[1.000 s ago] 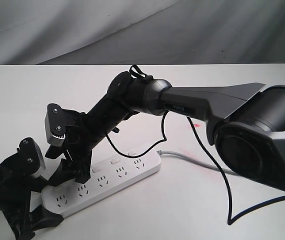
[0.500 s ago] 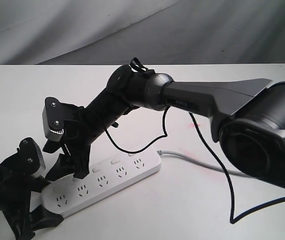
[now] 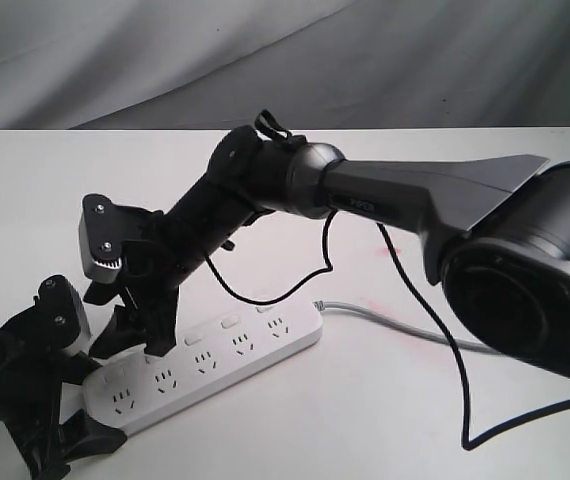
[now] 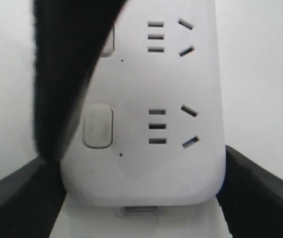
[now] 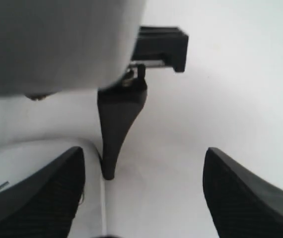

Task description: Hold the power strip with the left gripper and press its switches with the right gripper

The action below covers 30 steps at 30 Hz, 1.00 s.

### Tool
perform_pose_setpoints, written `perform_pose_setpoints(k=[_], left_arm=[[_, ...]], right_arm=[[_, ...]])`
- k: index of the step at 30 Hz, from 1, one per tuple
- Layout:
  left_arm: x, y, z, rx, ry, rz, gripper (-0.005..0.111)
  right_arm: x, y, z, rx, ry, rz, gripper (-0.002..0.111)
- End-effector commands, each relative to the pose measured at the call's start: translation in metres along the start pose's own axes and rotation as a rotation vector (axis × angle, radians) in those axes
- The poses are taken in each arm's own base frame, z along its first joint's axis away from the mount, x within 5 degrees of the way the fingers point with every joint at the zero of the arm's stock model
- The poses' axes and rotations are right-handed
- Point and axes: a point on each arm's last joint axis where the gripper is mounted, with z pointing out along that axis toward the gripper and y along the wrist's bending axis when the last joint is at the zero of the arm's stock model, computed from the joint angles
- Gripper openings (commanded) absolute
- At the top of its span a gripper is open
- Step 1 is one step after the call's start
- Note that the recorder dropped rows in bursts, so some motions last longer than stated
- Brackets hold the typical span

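The right gripper's (image 3: pixel 135 340) fingers (image 5: pixel 42 193) stand wide apart with nothing between them. They point down at the power strip (image 3: pixel 215 365). One black finger comes down over the row of switches (image 3: pixel 230 322), close to the strip's gripped end. In the left wrist view that finger hides part of the second switch from the end, while the end switch (image 4: pixel 98 127) beside it lies bare. Whether the fingertip touches the plastic cannot be told.

The left gripper (image 3: pixel 85 400) is clamped on the rounded end of the strip. In the left wrist view its two dark fingers (image 4: pixel 260 193) sit against the strip's long sides, with the white end between them.

The strip lies flat on the white table (image 3: pixel 115 180), slanting from the lower left toward the middle of the exterior view with its sockets facing up. Its grey cable (image 3: pixel 395 322) leaves the far end and runs off to the right.

Behind the right gripper, the dark arm (image 3: pixel 415 195) reaches across from the right side. A loose black cable (image 3: pixel 459 390) hangs from it down onto the table.
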Motion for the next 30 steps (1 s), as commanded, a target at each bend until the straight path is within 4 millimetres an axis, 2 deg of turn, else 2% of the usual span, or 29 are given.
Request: perform_pose_setpoints(k=[1,3,4,6,7,9,12,15,21,30], left_arm=[[0.006,-0.002,0.004,0.007,0.038,-0.009,0.065],[0.006,-0.002,0.004,0.007,0.038,-0.009,0.065],[0.006,-0.002,0.004,0.007,0.038,-0.009,0.065],[0.006,-0.002,0.004,0.007,0.038,-0.009,0.065],[0.006,-0.002,0.004,0.007,0.038,-0.009,0.065],[0.006,-0.002,0.005,0.009,0.039,-0.01,0.065],[0.006,-0.002,0.005,0.008,0.038,-0.012,0.065],[0.006,-0.002,0.005,0.008,0.038,-0.012,0.065],[0.006,-0.002,0.005,0.008,0.038,-0.012,0.065],[0.006,-0.002,0.005,0.008,0.038,-0.012,0.065]], right_arm=[[-0.024,-0.001,-0.018,0.042,-0.059,-0.016,0.062],[-0.017,0.0,-0.012,0.029,-0.038,-0.011,0.062],[-0.001,0.004,0.003,-0.015,0.002,0.0,0.062],[0.022,0.008,0.02,-0.059,0.081,0.0,0.062],[0.023,0.008,0.02,-0.063,0.089,0.011,0.062],[0.008,0.007,0.011,-0.05,0.043,0.057,0.062],[-0.008,0.004,-0.006,-0.004,0.018,0.014,0.062],[-0.002,-0.005,-0.02,0.044,0.027,0.021,0.062],[0.019,-0.01,-0.042,-0.006,0.033,0.075,0.062],[0.023,-0.007,-0.034,-0.026,0.05,0.071,0.062]])
